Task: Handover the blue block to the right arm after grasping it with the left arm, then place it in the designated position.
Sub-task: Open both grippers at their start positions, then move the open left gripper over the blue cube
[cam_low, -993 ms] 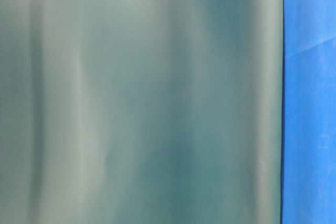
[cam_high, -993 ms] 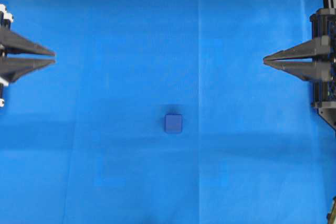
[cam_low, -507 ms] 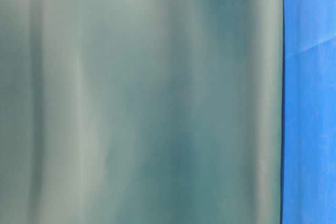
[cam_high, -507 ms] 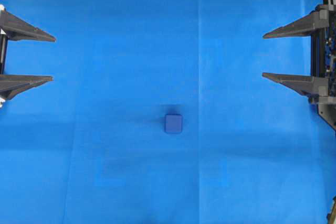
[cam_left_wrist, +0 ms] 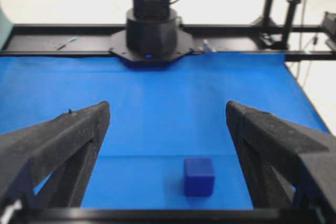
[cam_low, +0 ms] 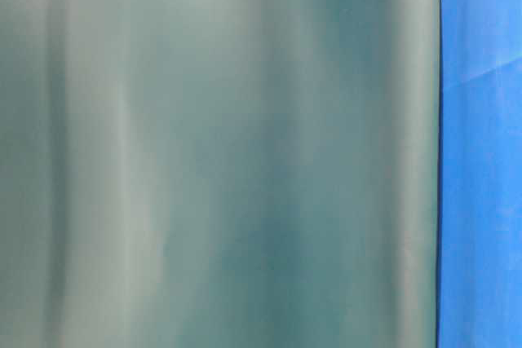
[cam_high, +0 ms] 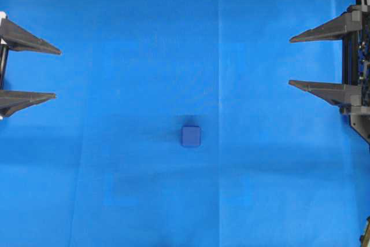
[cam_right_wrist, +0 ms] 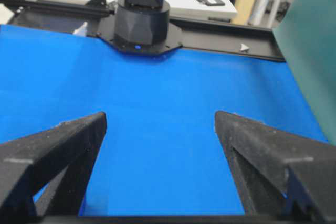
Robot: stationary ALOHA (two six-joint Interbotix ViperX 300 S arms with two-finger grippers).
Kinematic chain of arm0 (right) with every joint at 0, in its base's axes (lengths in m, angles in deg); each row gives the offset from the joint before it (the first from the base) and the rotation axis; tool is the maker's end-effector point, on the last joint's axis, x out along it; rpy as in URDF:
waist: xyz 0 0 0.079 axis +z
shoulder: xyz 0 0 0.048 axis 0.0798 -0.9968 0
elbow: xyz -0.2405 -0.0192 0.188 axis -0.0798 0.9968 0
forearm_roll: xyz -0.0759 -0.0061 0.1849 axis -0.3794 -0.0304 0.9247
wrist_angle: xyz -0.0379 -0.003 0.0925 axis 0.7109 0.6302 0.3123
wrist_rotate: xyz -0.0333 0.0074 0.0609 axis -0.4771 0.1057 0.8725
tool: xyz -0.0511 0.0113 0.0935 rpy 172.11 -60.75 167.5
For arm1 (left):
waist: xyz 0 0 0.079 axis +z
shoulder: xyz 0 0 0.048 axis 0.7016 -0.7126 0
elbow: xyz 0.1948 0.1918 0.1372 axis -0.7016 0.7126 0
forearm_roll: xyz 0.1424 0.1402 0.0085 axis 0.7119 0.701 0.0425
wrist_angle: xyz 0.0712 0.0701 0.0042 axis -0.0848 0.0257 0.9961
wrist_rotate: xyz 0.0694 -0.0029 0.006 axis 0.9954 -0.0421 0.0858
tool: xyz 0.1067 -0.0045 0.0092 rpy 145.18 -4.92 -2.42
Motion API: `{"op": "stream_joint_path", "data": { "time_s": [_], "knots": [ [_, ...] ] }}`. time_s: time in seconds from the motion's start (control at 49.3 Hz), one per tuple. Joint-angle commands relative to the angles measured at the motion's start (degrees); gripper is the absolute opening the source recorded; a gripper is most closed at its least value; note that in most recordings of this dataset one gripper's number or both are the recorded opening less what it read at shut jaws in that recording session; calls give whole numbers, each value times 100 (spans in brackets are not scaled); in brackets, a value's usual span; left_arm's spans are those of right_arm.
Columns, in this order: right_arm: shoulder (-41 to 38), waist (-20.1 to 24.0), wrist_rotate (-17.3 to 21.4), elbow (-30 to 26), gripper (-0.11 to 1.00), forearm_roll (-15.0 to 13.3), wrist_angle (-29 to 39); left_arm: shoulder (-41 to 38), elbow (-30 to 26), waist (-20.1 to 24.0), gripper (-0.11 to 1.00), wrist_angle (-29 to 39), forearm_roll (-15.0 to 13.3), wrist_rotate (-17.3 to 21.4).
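Observation:
The blue block (cam_high: 191, 136) rests on the blue cloth near the middle of the overhead view, slightly toward the near edge. It also shows low in the left wrist view, as a blue block (cam_left_wrist: 199, 176) lying beyond the fingers on the cloth. My left gripper (cam_high: 58, 73) stands open at the left edge, far from the block, with nothing between its fingers (cam_left_wrist: 63, 140). At the right edge my right gripper (cam_high: 289, 61) is open and empty too. The block shows only in part at the lower left of the right wrist view, where the right gripper (cam_right_wrist: 160, 116) frames bare cloth.
A teal-grey panel (cam_low: 212, 152) fills most of the table-level view and also shows at the right of the right wrist view. The opposite arm's black base (cam_left_wrist: 149, 38) stands at the cloth's far edge. Black frame rails (cam_right_wrist: 226, 30) border the cloth.
Both grippers opened from shut to wide apart. The left fingers shifted a little toward the near edge in the last half second. The block has not moved.

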Motion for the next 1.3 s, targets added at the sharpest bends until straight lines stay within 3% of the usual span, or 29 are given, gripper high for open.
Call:
{"op": "stream_joint_path", "data": {
  "time_s": [0.0, 0.304, 0.588, 1.013, 1.277],
  "knots": [
    [-35, -9, 0, -167, 98, 18, -18, -26, -79, -26, 93, -35, 9, 9],
    [-114, -9, 0, -176, 98, 18, -44, -773, -158, -53, 93, -703, 9, 0],
    [-211, -9, 0, -176, 98, 18, -53, -1995, -721, -158, 93, -1081, 18, 0],
    [-255, -9, 0, -176, 98, 9, -53, -4034, -2373, -202, 93, -1072, 18, 9],
    [-281, -9, 0, -167, 98, 18, -26, -5036, -3586, -343, 93, -457, 18, 9]
  ]
}}
